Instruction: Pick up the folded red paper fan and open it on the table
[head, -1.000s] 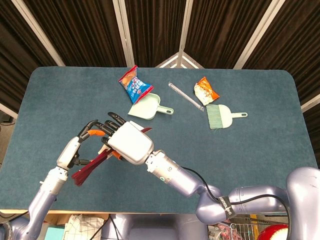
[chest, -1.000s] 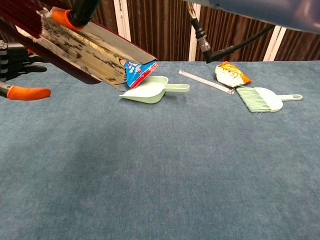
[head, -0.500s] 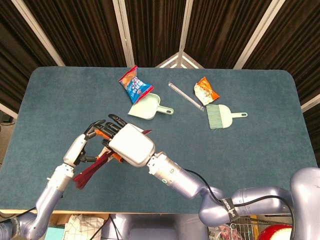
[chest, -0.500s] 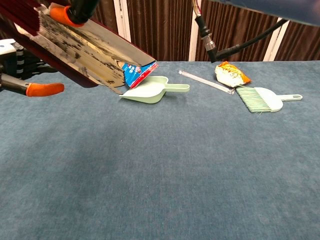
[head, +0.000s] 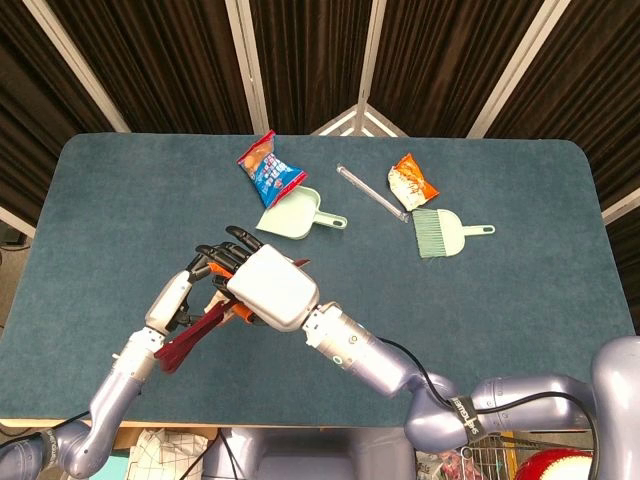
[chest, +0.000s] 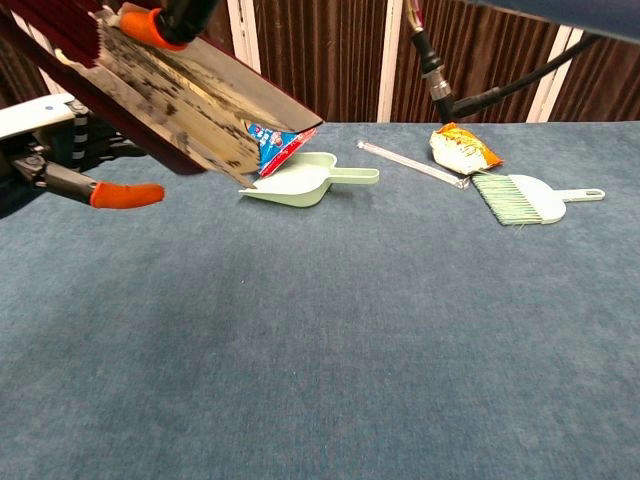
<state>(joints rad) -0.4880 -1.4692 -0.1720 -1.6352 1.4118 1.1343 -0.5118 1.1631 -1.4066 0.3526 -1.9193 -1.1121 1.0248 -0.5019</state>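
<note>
Both robot hands w/ folded fan (head: 190, 335): right (head: 268, 288) grips, left (head: 178, 300) open alongside.

Looked like a robot lab / test cell: dark pleated curtains (head: 130, 60) w/ white frame bars across top of frame, blue felt-covered counter (head: 500, 300) centre.

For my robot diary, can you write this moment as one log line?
fan: folded, lifted | right robot hand: holds fan | left robot hand: beside fan, grip unclear | step: unfolding not done
</note>
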